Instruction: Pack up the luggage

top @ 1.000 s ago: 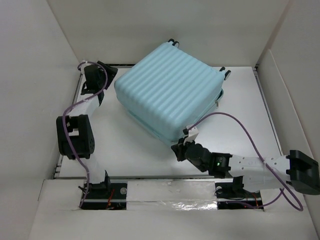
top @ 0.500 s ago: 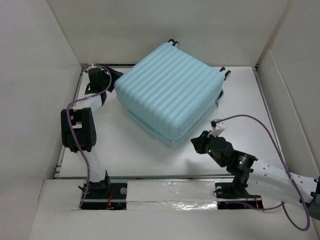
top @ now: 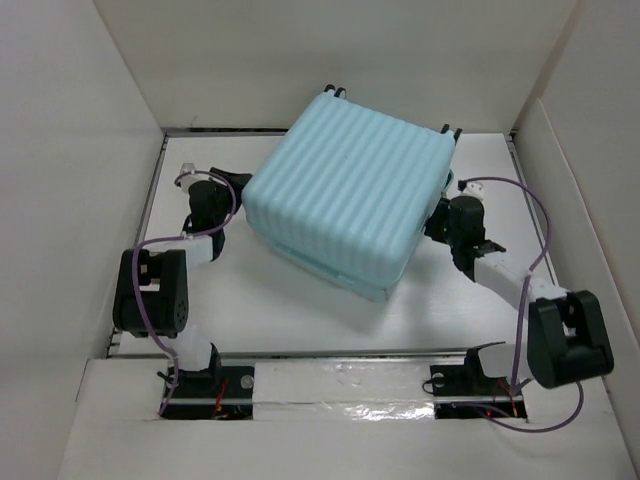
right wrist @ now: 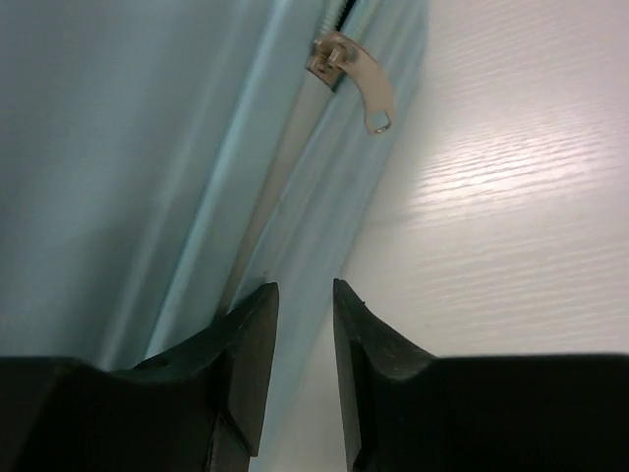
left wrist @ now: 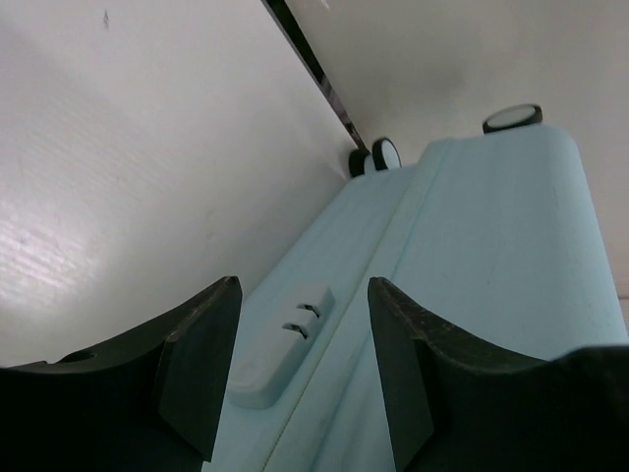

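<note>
Low in the top view, the white surface (top: 260, 300) lies bare and faintly grained; on it, in the centre and upper half of the frame, sits the luggage (top: 350, 200), a pale aqua hard-shell suitcase lying shut on its broad face, flanked by both arms.

At its left edge the left gripper (top: 232, 184) points at the side wall; its wrist view shows the jaws about half open with nothing between them, framing a smooth pale fitting (left wrist: 280, 344) with two small slots, set into the shell; whether this is a lock or a handle mount I cannot tell.

At the right edge the right gripper (top: 440, 215) faces the seam; its jaws stand narrow, a slim gap left, holding nothing; ahead of them a greyish zip band runs between the two shells, with a curved silvery zipper pull (right wrist: 354, 84) hanging free at the upper part of the frame.

The shell looks like moulded plastic, stiff, ridged in parallel ribs across the top, glossy enough to be slippery under hard jaws; it is far too broad to span, and probably bulky rather than heavy, so it would likely slide or pivot under a push sooner than lift. I judge the metal pull, the seam lip or the side fitting to be the only sensible holds.

Farthest off, black-and-white caster wheels (left wrist: 378, 155) poke out toward the plain white back wall (top: 330, 50).
</note>
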Available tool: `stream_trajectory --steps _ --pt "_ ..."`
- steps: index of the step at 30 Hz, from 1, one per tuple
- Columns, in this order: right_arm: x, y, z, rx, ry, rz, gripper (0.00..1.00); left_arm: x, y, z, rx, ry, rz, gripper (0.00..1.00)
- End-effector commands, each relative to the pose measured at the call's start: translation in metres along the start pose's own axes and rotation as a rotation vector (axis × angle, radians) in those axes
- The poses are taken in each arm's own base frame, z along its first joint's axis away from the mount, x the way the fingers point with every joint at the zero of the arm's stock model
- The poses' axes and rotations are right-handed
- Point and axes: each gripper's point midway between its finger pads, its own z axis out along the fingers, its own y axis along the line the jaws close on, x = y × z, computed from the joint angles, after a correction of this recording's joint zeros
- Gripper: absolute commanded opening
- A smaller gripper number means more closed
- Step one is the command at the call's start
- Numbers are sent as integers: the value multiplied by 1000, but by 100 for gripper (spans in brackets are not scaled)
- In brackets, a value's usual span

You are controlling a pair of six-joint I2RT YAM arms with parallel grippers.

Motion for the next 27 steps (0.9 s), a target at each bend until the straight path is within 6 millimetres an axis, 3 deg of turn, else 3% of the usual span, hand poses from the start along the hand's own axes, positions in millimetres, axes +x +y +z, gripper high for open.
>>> stream_trajectory --steps 1,2,3,4,5,6,7,8,10,11,15,17,18,19,21,22,23,24,25,26,27 --pt "-33 76 22 -319 -24 -73 39 41 -24 -30 126 67 45 51" --pt "-27 91 24 -377 5 -102 41 47 -34 -39 158 67 62 51" --pt "-24 100 27 -408 23 -116 42 49 -34 -45 161 65 73 51" --pt "-33 114 30 -449 14 -133 42 54 -21 -52 129 56 81 51" --pt "-20 123 35 -484 57 -155 43 50 -29 -62 151 34 87 51" --pt "-27 131 37 -505 57 -169 43 50 -27 -75 154 16 95 51" --pt "-16 134 39 -510 86 -174 43 56 -19 -77 137 28 100 51" --pt "-21 140 44 -524 84 -182 43 51 -27 -88 169 10 100 51" --pt "-22 149 46 -546 95 -190 43 54 -18 -100 163 8 109 51" --pt "-28 153 47 -549 89 -188 43 49 -23 -109 180 -8 114 51" --pt "-38 134 52 -503 85 -132 44 37 -28 -130 187 -56 139 51" --pt "-39 103 55 -413 116 -73 45 27 -32 -141 195 -99 129 51" --pt "-20 86 53 -385 153 -44 45 26 -32 -145 195 -104 126 51" --pt "-36 77 44 -385 79 -19 45 20 -39 -153 224 -132 120 51" --pt "-31 61 28 -371 27 63 44 19 -36 -159 221 -142 117 52" --pt "-23 51 9 -381 -22 82 39 16 -36 -162 217 -154 117 52" --pt "-23 41 -1 -356 -60 110 24 15 -36 -166 217 -162 117 52" --pt "-22 37 -13 -352 -98 123 17 14 -36 -167 217 -166 124 52" --pt "3 21 -24 -328 -101 141 11 13 -34 -168 211 -172 126 53" --pt "-11 27 -48 -358 -189 157 2 13 -33 -167 209 -178 124 53" --pt "-6 27 -60 -375 -205 159 0 12 -32 -166 204 -181 127 53"
